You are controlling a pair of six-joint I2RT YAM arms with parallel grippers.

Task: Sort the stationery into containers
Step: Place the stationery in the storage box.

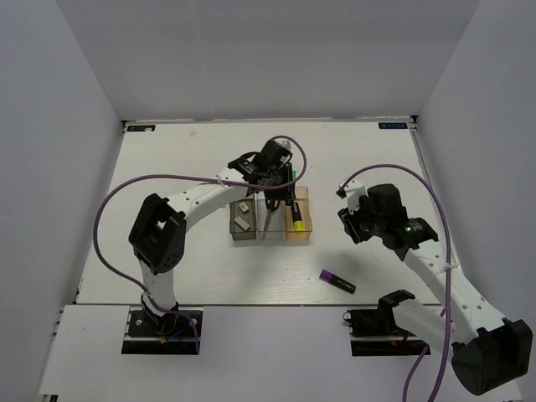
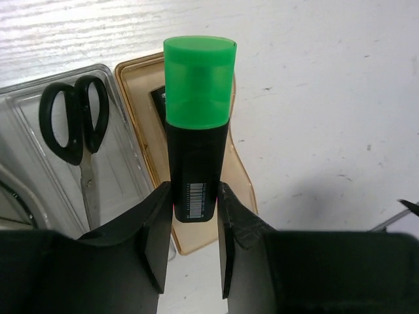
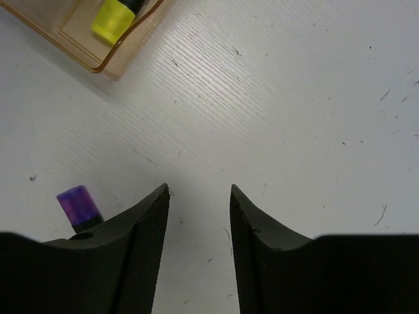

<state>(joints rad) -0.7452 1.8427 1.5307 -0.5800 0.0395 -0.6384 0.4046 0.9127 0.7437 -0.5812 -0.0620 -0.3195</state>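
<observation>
My left gripper [image 2: 194, 196] is shut on the black barrel of a green-capped marker [image 2: 198, 124] and holds it above the amber-orange bin [image 2: 141, 131]. From above, this gripper [image 1: 282, 180] hangs over the back of the row of bins. A yellow-ended marker [image 1: 296, 216] lies in the amber bin [image 1: 306, 226]. The black-handled scissors [image 2: 72, 124] lie in the clear bin [image 2: 121, 176]. Two erasers [image 1: 243, 216] sit in the dark grey bin [image 1: 234, 231]. A purple-ended marker [image 1: 337, 280] lies on the table. My right gripper [image 3: 200, 190] is open above bare table, and the purple end [image 3: 78, 206] shows to its left.
White walls enclose the table on three sides. The table's near edge [image 1: 251, 303] runs just in front of the arm bases. A purple cable [image 1: 126, 188] loops over the left arm, and another [image 1: 419, 180] over the right arm.
</observation>
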